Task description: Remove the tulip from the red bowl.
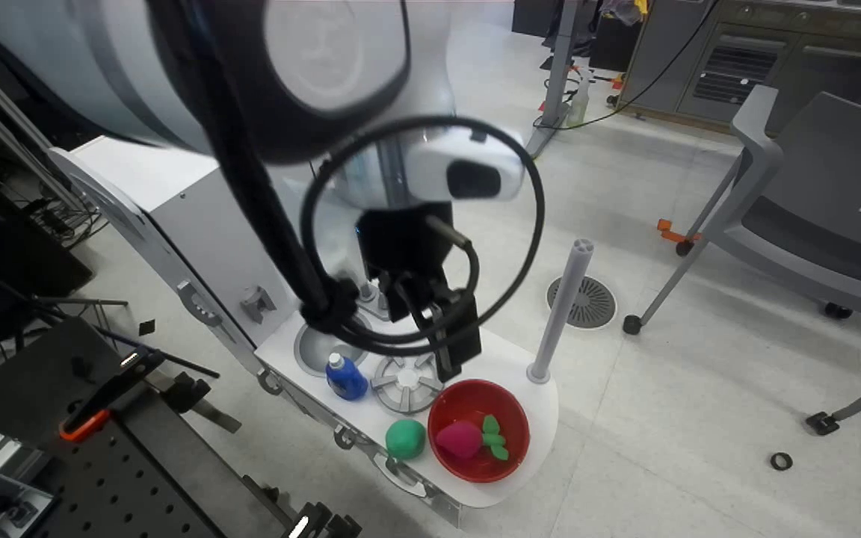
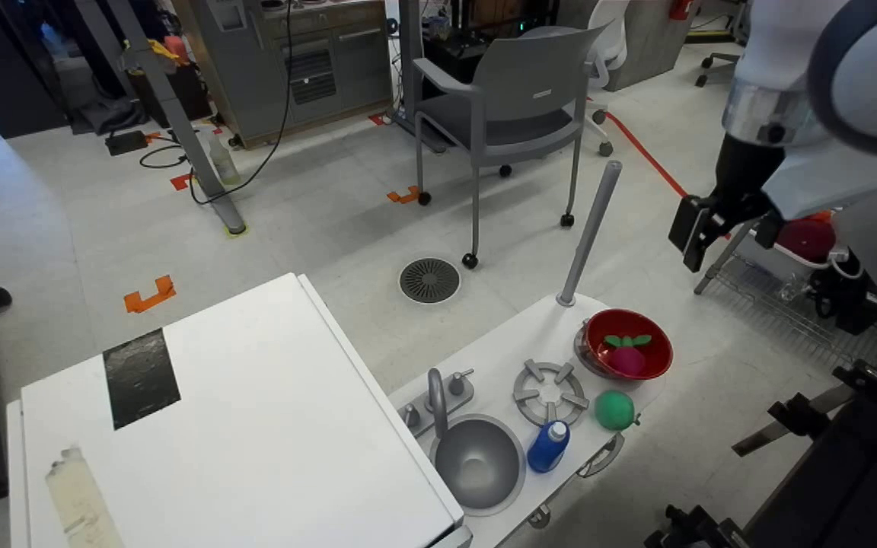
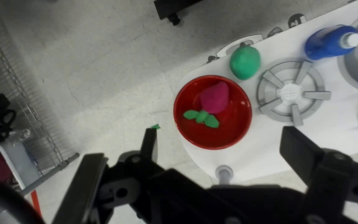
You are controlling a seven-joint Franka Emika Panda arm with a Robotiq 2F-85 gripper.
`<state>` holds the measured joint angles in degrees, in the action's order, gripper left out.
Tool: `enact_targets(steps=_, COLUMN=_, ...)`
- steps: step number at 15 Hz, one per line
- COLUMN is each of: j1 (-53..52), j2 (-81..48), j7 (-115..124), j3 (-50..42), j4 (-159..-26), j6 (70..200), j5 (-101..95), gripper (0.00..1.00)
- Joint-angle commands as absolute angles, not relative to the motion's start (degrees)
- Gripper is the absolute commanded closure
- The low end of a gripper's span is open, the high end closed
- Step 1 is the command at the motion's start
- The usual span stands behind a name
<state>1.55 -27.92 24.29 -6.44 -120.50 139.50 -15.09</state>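
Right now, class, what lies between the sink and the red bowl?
The burner lies between the sink and the red bowl, in all three views. The bottle stands to one side, as an exterior view shows.

Robot arm (image 1: 318, 67), perforated bench (image 1: 139, 474), floor tape (image 2: 151, 295): a lab (toy kitchen (image 2: 495, 387) included).
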Motion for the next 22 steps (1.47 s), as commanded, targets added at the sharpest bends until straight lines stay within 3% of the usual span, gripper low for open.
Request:
enact_targets(steps=1, j1=-0.51, j2=-40.70, j7=27.58, j3=-9.69, j4=-110.26, j6=138.71, j5=-12.95, gripper=0.00)
enact_targets(steps=10, j1=-2.09, j2=-64.78, j7=30.32, j3=-10.84, j4=-88.13, j6=135.61, j5=-4.13, gripper=0.00)
enact_targets(steps=22, j1=-0.20, j2=-80.66, j7=32.06, j3=-12.20, j4=-73.00, j6=136.90, j5=1.58, gripper=0.00)
